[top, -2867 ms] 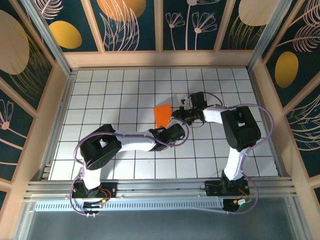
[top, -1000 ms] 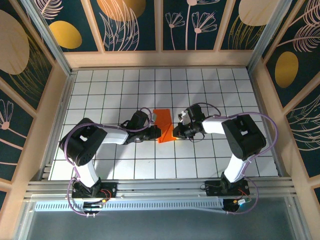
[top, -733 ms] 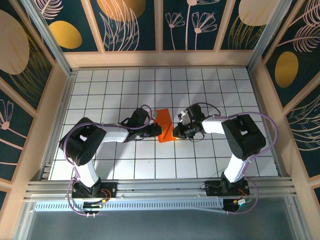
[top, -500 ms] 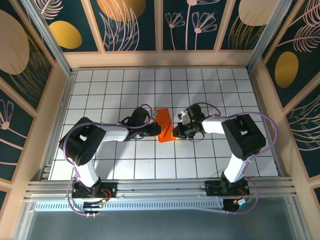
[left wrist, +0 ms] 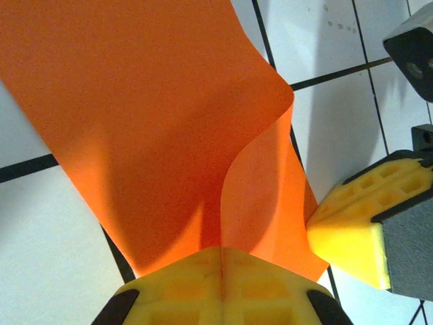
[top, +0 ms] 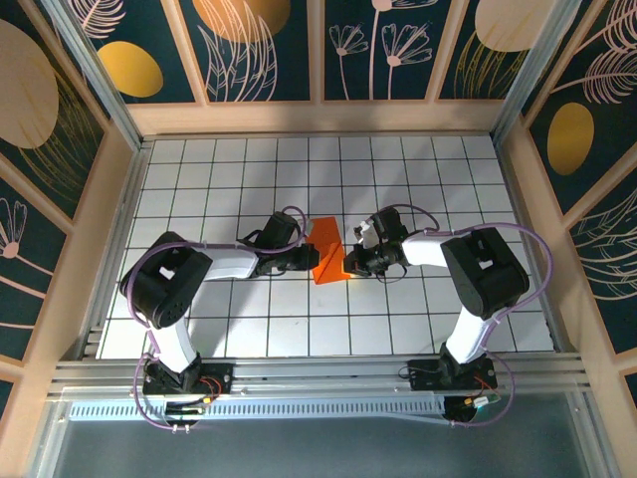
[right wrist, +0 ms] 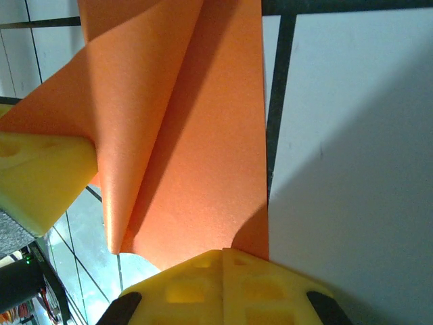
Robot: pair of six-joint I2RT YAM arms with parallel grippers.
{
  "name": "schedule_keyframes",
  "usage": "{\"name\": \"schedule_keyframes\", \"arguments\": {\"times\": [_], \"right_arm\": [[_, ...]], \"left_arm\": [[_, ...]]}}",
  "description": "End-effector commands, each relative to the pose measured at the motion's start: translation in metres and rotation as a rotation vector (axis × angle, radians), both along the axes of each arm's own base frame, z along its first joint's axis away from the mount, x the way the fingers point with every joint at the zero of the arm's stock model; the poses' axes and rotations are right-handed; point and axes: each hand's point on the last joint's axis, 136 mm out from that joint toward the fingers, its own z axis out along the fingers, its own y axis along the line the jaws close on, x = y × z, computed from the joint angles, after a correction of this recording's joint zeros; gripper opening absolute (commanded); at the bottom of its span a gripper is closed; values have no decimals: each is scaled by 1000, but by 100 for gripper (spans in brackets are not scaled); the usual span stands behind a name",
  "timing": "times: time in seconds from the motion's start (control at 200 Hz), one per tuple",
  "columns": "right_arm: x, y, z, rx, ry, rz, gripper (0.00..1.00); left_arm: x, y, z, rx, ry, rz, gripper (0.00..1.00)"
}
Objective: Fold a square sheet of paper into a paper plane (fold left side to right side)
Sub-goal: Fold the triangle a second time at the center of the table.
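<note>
The square sheet of paper (top: pixel 326 253) is bright orange and lies mid-table, its left side lifted and curling over toward the right. My left gripper (top: pixel 310 258) is shut on that raised edge; in the left wrist view the sheet (left wrist: pixel 155 115) rises in a curve from between the closed yellow tips of the left gripper (left wrist: pixel 222 251). My right gripper (top: pixel 349 261) is shut, its tips resting on the sheet's right edge (right wrist: pixel 203 162), as the right gripper (right wrist: pixel 223 252) shows in its own view. Each wrist view catches the other arm's yellow fingers (left wrist: pixel 352 233), (right wrist: pixel 37 179) beside the paper.
The white grid table (top: pixel 199 179) is fenced by wooden walls (top: pixel 318 117) at the back and both sides. Both arms reach inward from their bases at the near edge, their elbows over the tiles left and right of the sheet.
My left gripper has moved left. The right gripper has stayed on the right edge.
</note>
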Motion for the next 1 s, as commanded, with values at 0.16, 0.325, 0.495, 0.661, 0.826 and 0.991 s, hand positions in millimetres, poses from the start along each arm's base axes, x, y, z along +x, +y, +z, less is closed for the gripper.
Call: {"name": "schedule_keyframes", "arguments": {"times": [0.16,0.325,0.495,0.661,0.826,0.991], "right_arm": [[-14,-9,-24,-93,57,7,0],[-13,-9,-24,-93,56,7,0],[-14,-10,-25,-95,58,7,0],[-14,-9,-25,-94,58,7,0],[-11,-7,-21,-85,51,7,0],[-4,1,-3,-34,20,9,0]], "left_arm": [[9,5,-8,50,-8,6,0],[10,7,-10,66,-9,10,0],[10,8,-10,72,-11,11,0],[8,9,-14,74,-1,9,0],[5,10,-20,80,13,7,0],[3,12,-28,92,25,6,0]]}}
